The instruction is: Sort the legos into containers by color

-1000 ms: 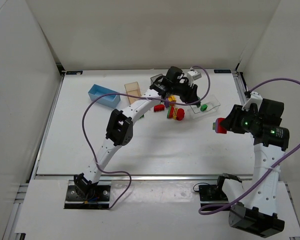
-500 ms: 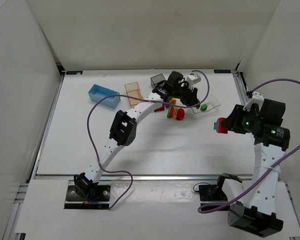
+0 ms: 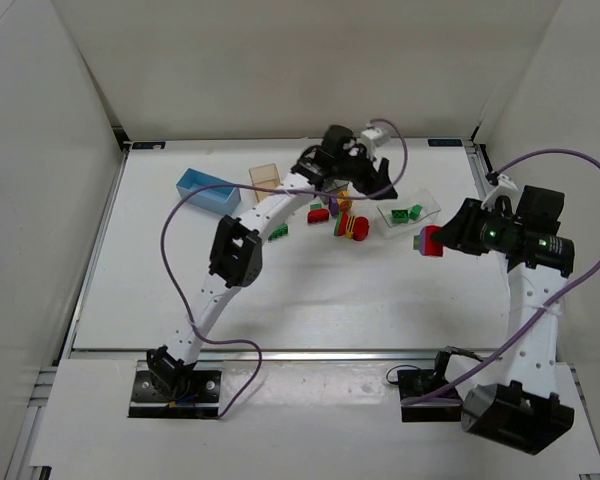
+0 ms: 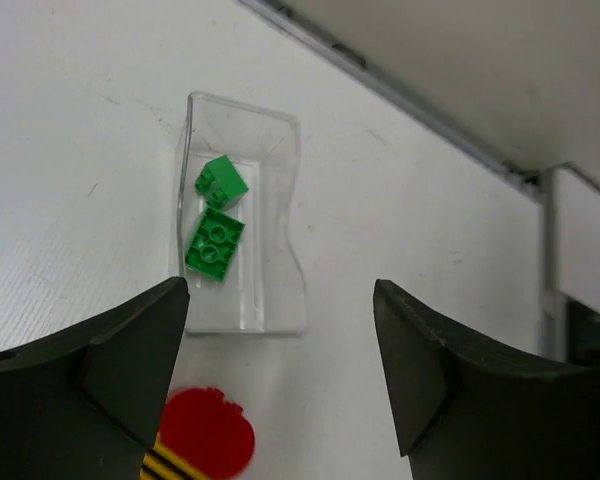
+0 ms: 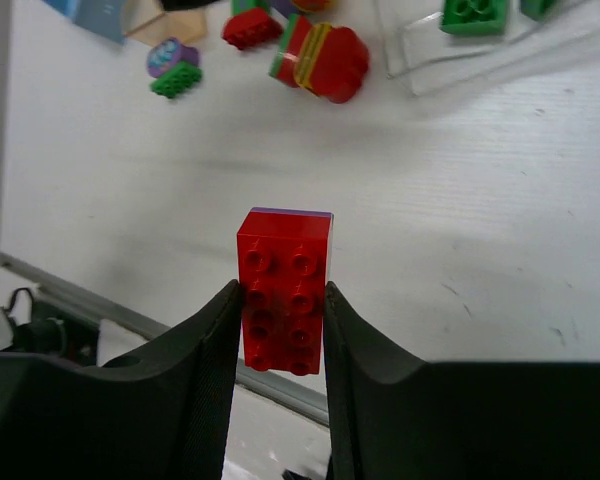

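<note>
Holding two green legos [image 4: 217, 245]: clear container [image 4: 276, 215]; left end effector [image 4: 280, 300] spread near it; right end effector [image 5: 283, 322] pinching red-purple brick [image 5: 285, 258].

Clear bin [image 4: 276, 250]: glossy transp. plastic. Red brick [image 5: 283, 300]: shiny plastic. Table [image 5: 460, 230]: matt white, lightly scuffed.

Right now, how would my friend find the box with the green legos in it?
On the white table, look just right of the pile of loose bricks. The clear box sits there with two green bricks inside. It is see-through with no colour, unlike the blue box and tan box farther left.
</note>
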Controlling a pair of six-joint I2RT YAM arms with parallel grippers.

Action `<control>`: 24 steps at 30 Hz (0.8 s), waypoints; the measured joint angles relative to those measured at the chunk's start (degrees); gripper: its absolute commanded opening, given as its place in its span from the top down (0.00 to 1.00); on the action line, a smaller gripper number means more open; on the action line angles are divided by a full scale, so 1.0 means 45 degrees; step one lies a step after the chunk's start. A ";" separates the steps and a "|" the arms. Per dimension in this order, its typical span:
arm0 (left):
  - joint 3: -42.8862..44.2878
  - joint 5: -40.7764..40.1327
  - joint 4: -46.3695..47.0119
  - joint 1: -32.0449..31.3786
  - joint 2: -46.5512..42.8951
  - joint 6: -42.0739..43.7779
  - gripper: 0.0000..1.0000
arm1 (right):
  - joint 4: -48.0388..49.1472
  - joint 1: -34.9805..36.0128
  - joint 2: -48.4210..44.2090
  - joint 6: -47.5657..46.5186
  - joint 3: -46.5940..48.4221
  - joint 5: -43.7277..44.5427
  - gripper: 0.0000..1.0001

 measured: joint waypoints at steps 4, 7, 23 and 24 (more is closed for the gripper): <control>-0.1685 0.2623 0.0141 0.1515 -0.2482 -0.1360 0.19 | 0.1593 0.0355 0.1467 0.0865 -0.0151 -0.1758 1.00; -0.3298 0.5489 0.0729 0.3181 -0.4784 -0.2637 0.21 | 0.3317 0.1112 0.3079 0.1831 -0.0146 -0.3162 1.00; -0.8893 1.0190 0.3050 0.3619 -0.6863 -0.5717 0.18 | 0.8539 0.4639 0.7111 0.5756 0.2973 -0.7164 1.00; -0.8893 1.0195 0.3050 0.3619 -0.6844 -0.5731 0.18 | 0.8626 0.4847 0.7111 0.5804 0.2977 -0.7276 1.00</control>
